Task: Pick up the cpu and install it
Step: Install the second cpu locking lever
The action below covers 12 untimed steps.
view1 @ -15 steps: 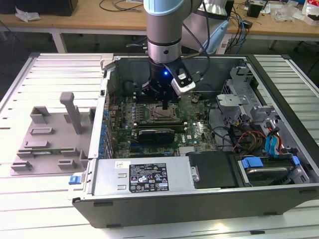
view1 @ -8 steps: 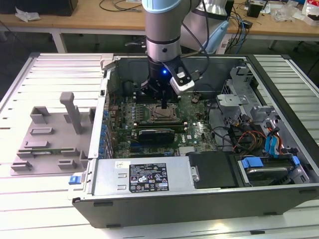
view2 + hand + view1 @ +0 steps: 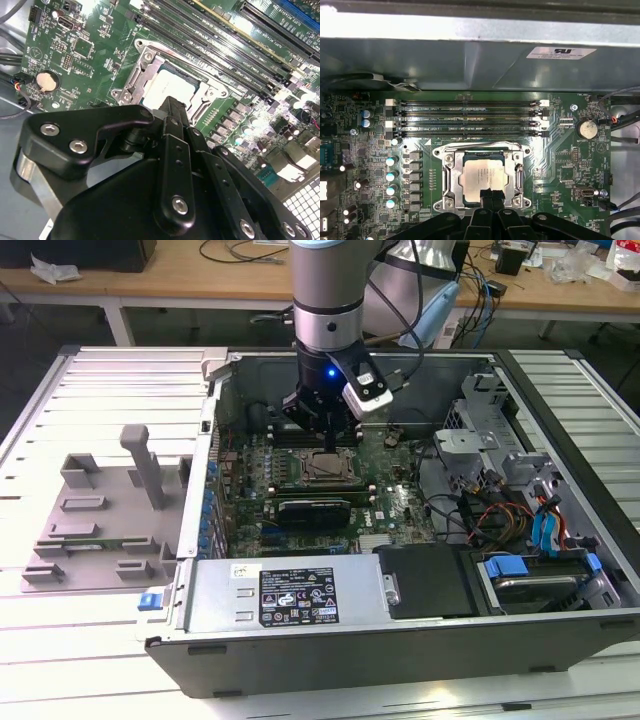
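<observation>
One black end effector (image 3: 328,432) hangs over the open grey computer case (image 3: 400,640) in the exterior view, right above the small silvery square cpu (image 3: 325,468) on the green motherboard (image 3: 385,510). First wrist view: cpu (image 3: 483,179) sits flat inside the metal socket frame (image 3: 447,175), fingertips (image 3: 490,196) pressed together at its edge, holding nothing. Second wrist view: same cpu (image 3: 165,87), closed fingers (image 3: 172,107) just over it.
</observation>
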Available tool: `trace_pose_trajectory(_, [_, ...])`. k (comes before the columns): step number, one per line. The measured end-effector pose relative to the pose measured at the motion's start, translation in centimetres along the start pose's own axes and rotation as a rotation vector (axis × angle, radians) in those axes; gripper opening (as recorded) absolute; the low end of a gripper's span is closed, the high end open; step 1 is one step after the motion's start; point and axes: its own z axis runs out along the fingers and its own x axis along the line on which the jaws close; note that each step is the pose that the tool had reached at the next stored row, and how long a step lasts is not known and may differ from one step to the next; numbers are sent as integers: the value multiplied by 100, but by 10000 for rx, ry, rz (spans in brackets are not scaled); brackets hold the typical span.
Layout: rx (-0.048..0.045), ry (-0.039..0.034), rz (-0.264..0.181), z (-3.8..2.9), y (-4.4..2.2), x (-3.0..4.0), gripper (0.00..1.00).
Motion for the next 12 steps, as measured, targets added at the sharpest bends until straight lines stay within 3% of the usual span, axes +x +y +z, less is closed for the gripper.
trace_pose_trajectory(10, [5,1,0,-6,0,0,11])
trace_pose_trajectory(12, [3,0,0,-66,0,-5,11])
